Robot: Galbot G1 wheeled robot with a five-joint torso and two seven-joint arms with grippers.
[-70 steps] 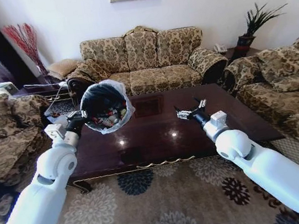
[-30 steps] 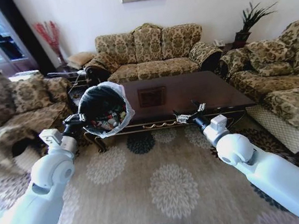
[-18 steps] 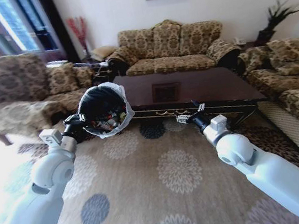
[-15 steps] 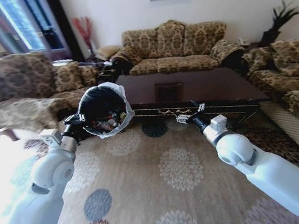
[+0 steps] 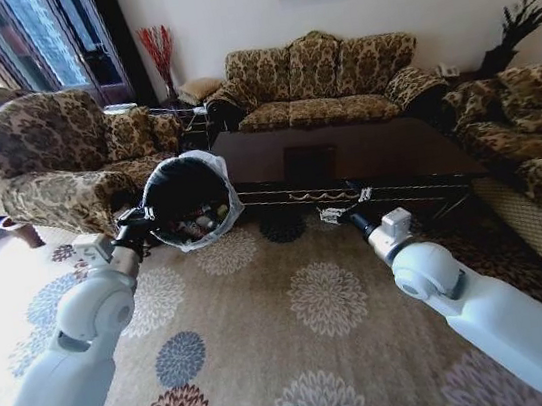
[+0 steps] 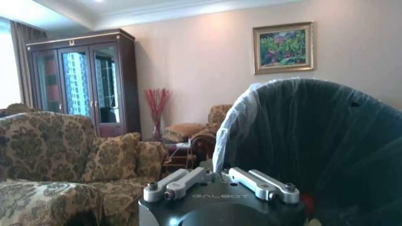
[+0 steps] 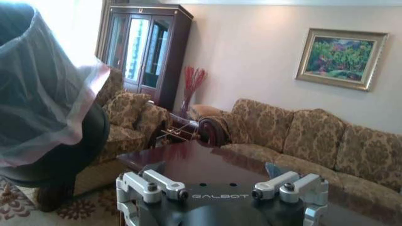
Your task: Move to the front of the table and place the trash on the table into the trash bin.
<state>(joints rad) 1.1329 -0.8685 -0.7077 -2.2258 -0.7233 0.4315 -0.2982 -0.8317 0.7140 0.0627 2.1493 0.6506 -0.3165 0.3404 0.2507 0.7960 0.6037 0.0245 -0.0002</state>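
The black trash bin (image 5: 186, 197) with its white liner hangs tilted toward me above the carpet, off the table's left front corner. My left gripper (image 5: 140, 221) is shut on its rim; in the left wrist view the bin (image 6: 314, 141) stands right behind the gripper (image 6: 220, 172). Red-and-white trash (image 5: 194, 224) lies inside the bin. The dark glossy table (image 5: 365, 154) stands a little way ahead, beyond both grippers. My right gripper (image 5: 341, 213) hovers open over the carpet before the table's front edge, holding nothing. In the right wrist view that gripper (image 7: 212, 167) faces the table (image 7: 188, 157) and the bin (image 7: 44, 108).
Patterned sofas ring the table: one behind it (image 5: 319, 80), one on the left (image 5: 63, 156), one on the right (image 5: 533, 126). A dark glass cabinet (image 5: 46, 38) stands at the back left. Flowered carpet (image 5: 296, 310) lies open in front of me.
The whole view has shifted: I have backed away from the table and turned left, so it now lies farther off. Both arms keep their pose, bin still held.
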